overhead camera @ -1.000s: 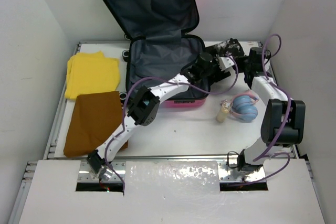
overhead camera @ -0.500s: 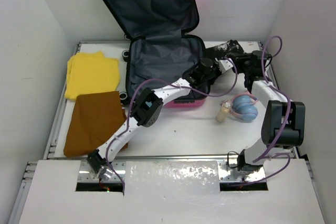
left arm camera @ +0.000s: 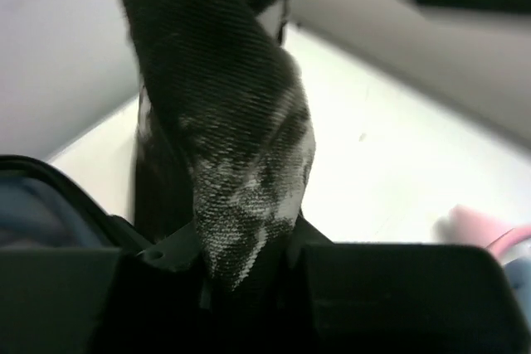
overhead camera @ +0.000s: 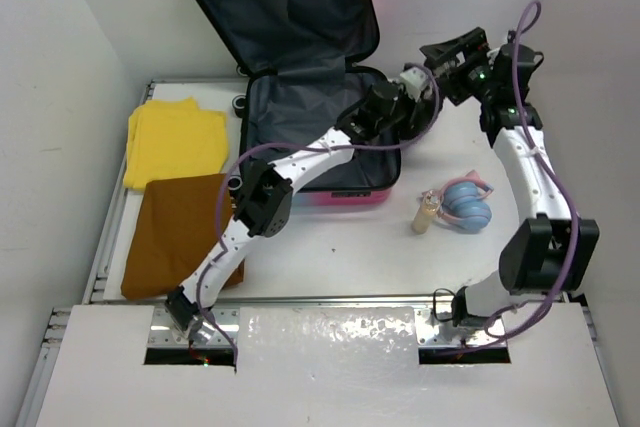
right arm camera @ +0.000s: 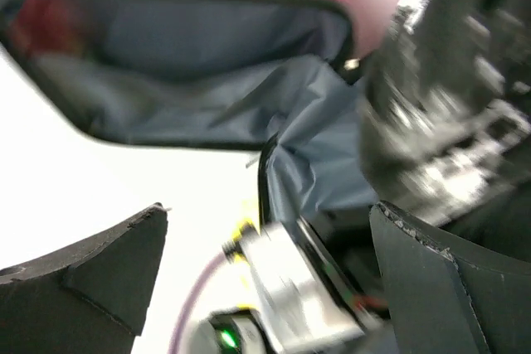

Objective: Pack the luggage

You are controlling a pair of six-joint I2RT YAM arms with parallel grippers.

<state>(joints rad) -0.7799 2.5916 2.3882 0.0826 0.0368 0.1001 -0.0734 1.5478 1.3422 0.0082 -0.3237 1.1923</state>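
Pinching dark cloth (left arm camera: 241,147), left end effector (left arm camera: 245,267) nearly closed.

Luggage (overhead camera: 292,112) pink, grey-lined; black-white garment (left arm camera: 241,122); yellow cloth (overhead camera: 175,142); brown cloth (overhead camera: 180,232).

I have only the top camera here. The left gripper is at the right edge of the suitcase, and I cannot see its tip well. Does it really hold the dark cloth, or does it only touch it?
Observer: It holds it. In the left wrist view the left gripper is shut on the dark cloth, a black weave with whitish patches.
Operator: And the right gripper, does it carry something?
Observer: No. In the right wrist view the right gripper is open, its jaws wide apart, and it holds nothing. It looks toward the grey lining of the suitcase.
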